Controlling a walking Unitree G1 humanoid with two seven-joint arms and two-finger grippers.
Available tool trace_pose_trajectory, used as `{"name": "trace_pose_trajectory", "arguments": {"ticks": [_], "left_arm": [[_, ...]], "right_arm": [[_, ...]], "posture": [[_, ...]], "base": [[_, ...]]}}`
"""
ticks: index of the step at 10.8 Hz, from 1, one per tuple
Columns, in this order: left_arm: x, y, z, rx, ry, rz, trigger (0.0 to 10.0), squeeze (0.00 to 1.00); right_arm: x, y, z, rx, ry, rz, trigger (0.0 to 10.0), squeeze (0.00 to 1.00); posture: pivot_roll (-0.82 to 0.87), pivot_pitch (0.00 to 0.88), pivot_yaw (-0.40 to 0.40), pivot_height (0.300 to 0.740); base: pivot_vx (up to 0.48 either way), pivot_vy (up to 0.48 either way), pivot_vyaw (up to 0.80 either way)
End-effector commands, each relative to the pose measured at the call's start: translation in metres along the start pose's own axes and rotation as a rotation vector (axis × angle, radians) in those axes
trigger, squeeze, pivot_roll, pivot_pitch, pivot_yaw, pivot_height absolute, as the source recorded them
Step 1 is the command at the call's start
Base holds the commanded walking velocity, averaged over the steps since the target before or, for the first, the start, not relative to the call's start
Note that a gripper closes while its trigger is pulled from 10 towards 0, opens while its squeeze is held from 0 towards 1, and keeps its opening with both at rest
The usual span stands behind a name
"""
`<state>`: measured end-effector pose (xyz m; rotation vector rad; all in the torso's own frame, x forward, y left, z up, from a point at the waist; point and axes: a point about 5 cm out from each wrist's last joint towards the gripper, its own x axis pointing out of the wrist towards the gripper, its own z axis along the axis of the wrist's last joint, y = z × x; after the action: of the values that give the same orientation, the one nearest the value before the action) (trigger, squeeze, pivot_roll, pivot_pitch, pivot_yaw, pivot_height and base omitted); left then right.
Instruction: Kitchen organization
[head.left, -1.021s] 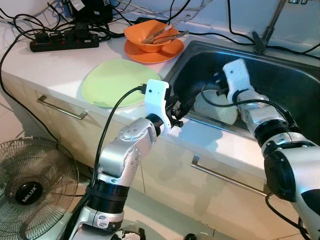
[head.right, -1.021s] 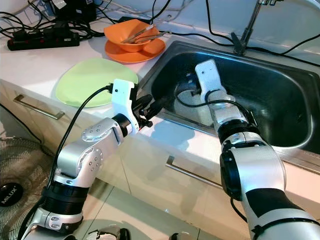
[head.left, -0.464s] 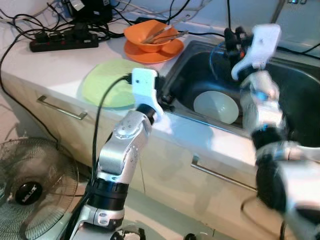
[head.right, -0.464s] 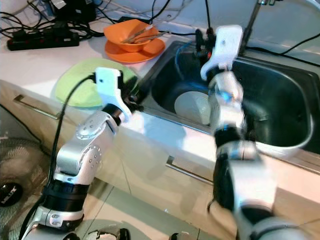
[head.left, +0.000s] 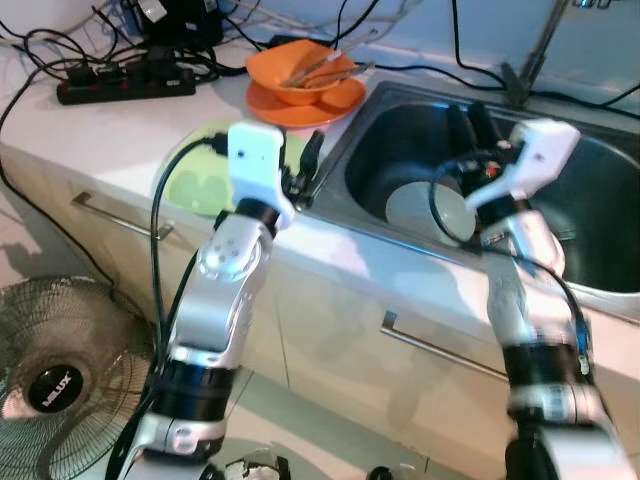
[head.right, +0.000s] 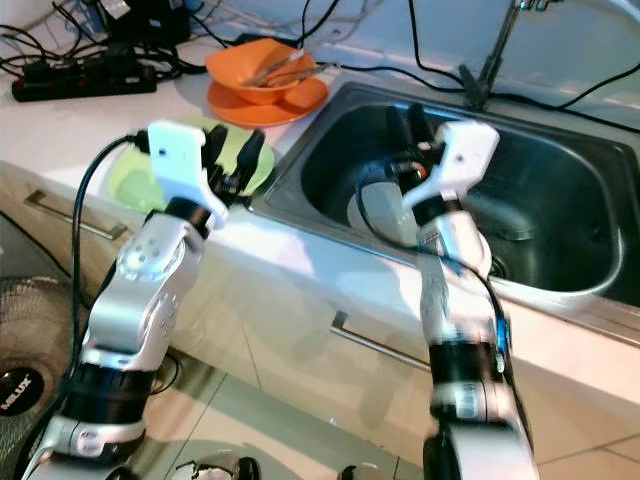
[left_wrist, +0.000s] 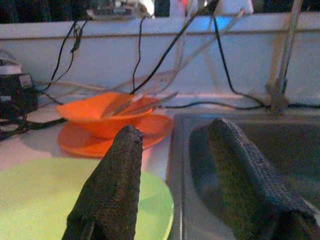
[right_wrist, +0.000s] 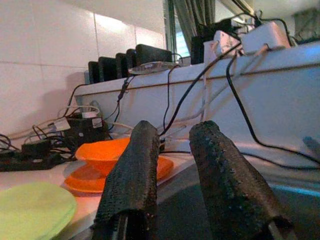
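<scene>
A white plate (head.left: 420, 210) lies on the bottom of the steel sink (head.left: 600, 200). A pale green plate (head.left: 195, 185) rests flat on the counter left of the sink. Behind it an orange bowl (head.left: 300, 70) holding metal utensils sits on an orange plate (head.left: 300, 103). My left gripper (head.right: 235, 155) hovers open over the green plate's right edge, pointing towards the orange bowl (left_wrist: 95, 117). My right gripper (head.left: 468, 125) is raised above the sink, over the white plate, fingers slightly apart with nothing between them.
A faucet (head.left: 530, 60) stands behind the sink. A black power strip (head.left: 120, 85) and tangled cables lie at the counter's back left. A floor fan (head.left: 50, 380) stands low on the left. Drawer handles (head.left: 120, 215) run along the cabinet front.
My right gripper lifted off the white plate, swung up, and now hangs above the sink. My left gripper moved from the counter's front edge up and left over the green plate.
</scene>
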<state>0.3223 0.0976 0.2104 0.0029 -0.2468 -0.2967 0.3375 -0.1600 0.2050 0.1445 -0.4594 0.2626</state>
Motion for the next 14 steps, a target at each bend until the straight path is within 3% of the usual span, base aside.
{"name": "trace_pose_trajectory", "arguments": {"ticks": [1, 3, 5, 7, 8, 13, 14], "left_arm": [[-0.003, 0.003, 0.000, 0.022, -0.011, 0.018, 10.0, 0.00], [-0.007, 0.012, -0.002, 0.035, 0.003, 0.053, 10.0, 0.00], [-0.013, 0.021, -0.011, 0.083, 0.062, 0.075, 10.0, 0.00], [-0.022, 0.023, -0.027, 0.309, 0.184, 0.023, 10.0, 0.00], [-0.025, 0.022, -0.033, 0.464, 0.240, -0.038, 10.0, 0.00], [-0.019, 0.009, -0.023, 0.771, 0.305, -0.229, 10.0, 0.00], [-0.018, 0.009, -0.022, 0.798, 0.309, -0.238, 10.0, 0.00]], "right_arm": [[-0.004, 0.008, -0.005, 0.035, 0.028, -0.005, 10.0, 0.00], [-0.010, 0.026, -0.016, 0.104, 0.071, -0.007, 10.0, 0.00], [-0.010, 0.032, -0.022, 0.136, 0.102, -0.014, 10.0, 0.00], [-0.014, 0.034, -0.027, 0.145, 0.127, -0.022, 10.0, 0.00], [-0.012, 0.036, -0.029, 0.152, 0.142, -0.025, 10.0, 0.00], [-0.008, 0.038, -0.029, 0.175, 0.142, -0.032, 10.0, 0.00], [-0.008, 0.039, -0.029, 0.177, 0.142, -0.032, 10.0, 0.00]], "posture": [[0.04, 0.080, 0.021, 0.740], [0.06, 0.080, 0.022, 0.740], [0.06, 0.077, 0.023, 0.740], [0.06, 0.036, 0.027, 0.740], [0.07, 0.024, 0.030, 0.740], [0.07, 0.033, 0.032, 0.740], [0.07, 0.033, 0.032, 0.740]], "base": [[0.000, 0.000, 0.00], [0.000, 0.000, 0.00], [0.000, 0.000, 0.00], [0.000, 0.000, 0.00], [0.000, 0.000, 0.00], [0.000, 0.000, 0.00], [0.000, 0.000, 0.00]]}}
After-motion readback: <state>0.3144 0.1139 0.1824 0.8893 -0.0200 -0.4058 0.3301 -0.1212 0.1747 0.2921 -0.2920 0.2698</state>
